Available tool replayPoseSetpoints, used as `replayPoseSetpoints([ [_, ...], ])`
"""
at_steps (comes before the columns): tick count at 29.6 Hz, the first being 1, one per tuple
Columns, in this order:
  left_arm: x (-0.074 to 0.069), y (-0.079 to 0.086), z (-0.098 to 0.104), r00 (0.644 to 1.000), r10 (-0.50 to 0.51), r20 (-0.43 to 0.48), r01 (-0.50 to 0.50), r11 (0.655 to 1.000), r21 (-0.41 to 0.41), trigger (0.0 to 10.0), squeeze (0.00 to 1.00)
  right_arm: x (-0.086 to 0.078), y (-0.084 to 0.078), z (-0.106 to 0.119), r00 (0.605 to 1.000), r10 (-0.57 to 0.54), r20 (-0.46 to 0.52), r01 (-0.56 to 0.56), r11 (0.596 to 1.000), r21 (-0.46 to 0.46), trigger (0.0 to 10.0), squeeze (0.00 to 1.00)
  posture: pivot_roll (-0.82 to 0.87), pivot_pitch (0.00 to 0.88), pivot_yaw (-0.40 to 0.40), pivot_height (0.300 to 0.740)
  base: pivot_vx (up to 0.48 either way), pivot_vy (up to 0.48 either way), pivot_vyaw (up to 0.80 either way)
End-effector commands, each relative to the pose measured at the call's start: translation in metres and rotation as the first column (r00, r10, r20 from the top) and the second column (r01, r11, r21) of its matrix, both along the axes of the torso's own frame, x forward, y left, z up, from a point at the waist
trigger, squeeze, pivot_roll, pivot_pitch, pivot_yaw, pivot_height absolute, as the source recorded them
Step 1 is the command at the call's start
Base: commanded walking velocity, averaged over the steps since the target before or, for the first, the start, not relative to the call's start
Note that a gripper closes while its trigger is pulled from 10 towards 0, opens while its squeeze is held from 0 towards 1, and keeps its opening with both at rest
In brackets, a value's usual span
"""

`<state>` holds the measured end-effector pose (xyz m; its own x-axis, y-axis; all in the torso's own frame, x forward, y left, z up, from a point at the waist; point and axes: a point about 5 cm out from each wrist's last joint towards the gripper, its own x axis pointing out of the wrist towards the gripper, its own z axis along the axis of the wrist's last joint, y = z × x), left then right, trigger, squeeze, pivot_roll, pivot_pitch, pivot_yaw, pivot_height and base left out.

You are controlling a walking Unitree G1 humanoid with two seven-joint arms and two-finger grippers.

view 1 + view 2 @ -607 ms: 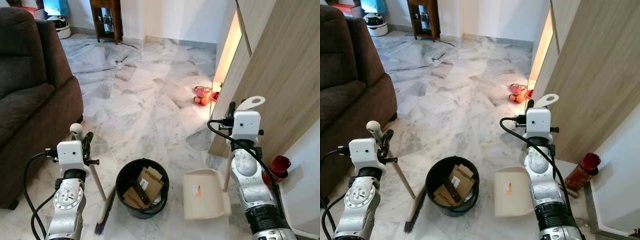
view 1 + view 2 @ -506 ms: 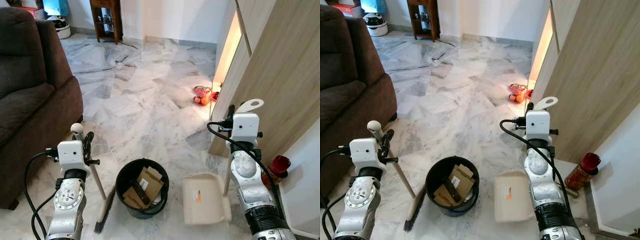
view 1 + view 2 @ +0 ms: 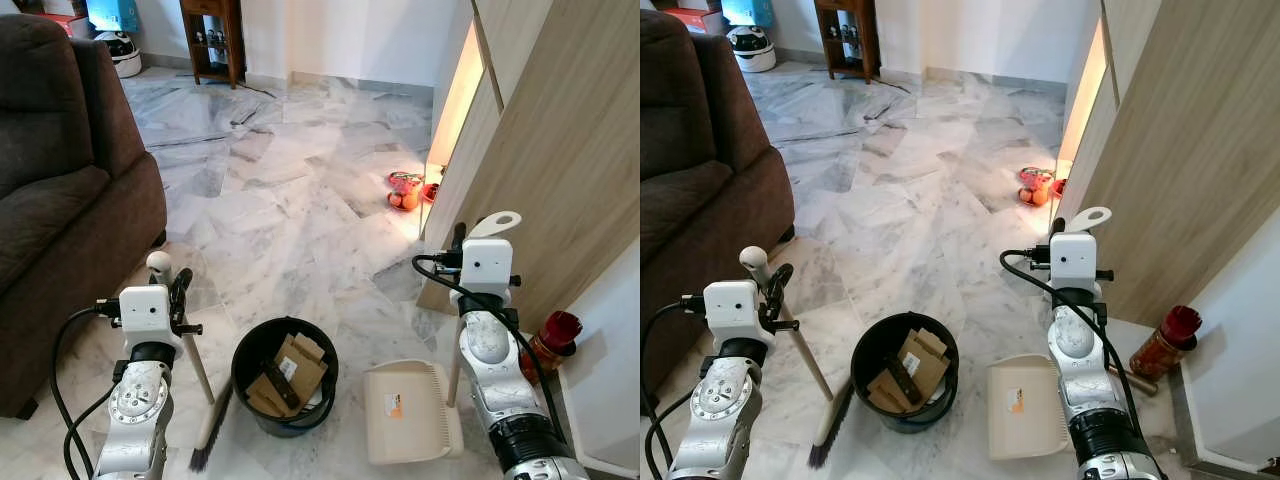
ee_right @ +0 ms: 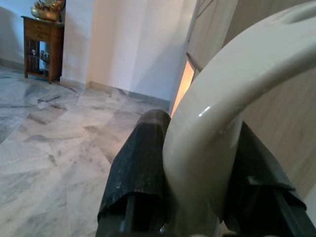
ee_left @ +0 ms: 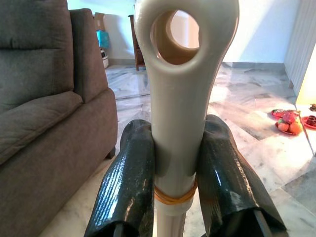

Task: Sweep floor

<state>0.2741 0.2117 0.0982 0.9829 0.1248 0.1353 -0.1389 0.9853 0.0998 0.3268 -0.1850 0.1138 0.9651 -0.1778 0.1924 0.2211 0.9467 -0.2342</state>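
Both claws are gripping tools beside the bin (image 3: pixel 285 375).
Left claw (image 5: pixel 175 173) is clamping the broom (image 3: pixel 196 375) left of it; right claw (image 4: pixel 197 168) is squeezing the dustpan (image 3: pixel 410 410) handle, pan resting flat on the bin's right.

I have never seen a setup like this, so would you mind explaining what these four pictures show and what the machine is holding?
This is a humanoid robot sweeping a marble floor. Two pictures come from its head, looking down at its two silver arms; two come from cameras on its wrists. The left tool is shut on the broom handle, whose bristles rest beside a black bucket holding cardboard scraps. The right tool is shut on the dustpan handle; the cream dustpan sits on the floor right of the bucket. A brown sofa stands on the left.
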Motion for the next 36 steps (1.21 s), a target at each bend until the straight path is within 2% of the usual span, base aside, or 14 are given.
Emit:
replayPoseSetpoints([
  [1, 0.001, -0.003, 0.011, 0.999, -0.018, 0.049, 0.018, 1.000, 0.000, 10.0, 0.00, 0.003, -0.001, 0.007, 0.999, 0.001, 0.034, -0.001, 1.000, 0.017, 10.0, 0.00, 0.06, 0.047, -0.035, 0.740, 0.000, 0.000, 0.00],
  [3, 0.000, -0.003, 0.011, 0.999, -0.019, 0.047, 0.019, 1.000, 0.000, 10.0, 0.00, 0.002, 0.000, 0.003, 1.000, 0.000, 0.023, -0.001, 1.000, 0.030, 10.0, 0.00, 0.06, 0.047, -0.035, 0.740, 0.000, 0.000, 0.00],
  [7, 0.001, -0.004, 0.011, 0.999, -0.022, 0.047, 0.022, 1.000, -0.002, 10.0, 0.00, 0.002, 0.005, -0.010, 0.999, 0.042, -0.033, -0.037, 0.989, 0.140, 10.0, 0.00, 0.06, 0.057, -0.035, 0.740, 0.000, 0.000, 0.00],
  [13, 0.001, -0.004, 0.011, 0.999, -0.021, 0.048, 0.021, 1.000, -0.005, 10.0, 0.00, 0.001, 0.005, -0.016, 0.998, 0.031, -0.049, -0.021, 0.982, 0.188, 10.0, 0.00, 0.06, 0.058, -0.035, 0.740, 0.000, 0.000, 0.00],
  [27, 0.001, -0.005, 0.012, 0.999, -0.020, 0.051, 0.021, 1.000, -0.004, 10.0, 0.00, 0.002, 0.001, -0.017, 0.998, 0.038, -0.040, -0.030, 0.980, 0.197, 10.0, 0.00, 0.06, 0.053, -0.034, 0.740, 0.000, 0.000, 0.00],
  [36, 0.002, -0.005, 0.012, 0.998, -0.023, 0.052, 0.023, 1.000, -0.002, 10.0, 0.00, 0.002, 0.000, -0.019, 0.998, 0.036, -0.043, -0.027, 0.981, 0.194, 10.0, 0.00, 0.06, 0.038, -0.032, 0.740, -0.239, 0.000, 0.00],
])
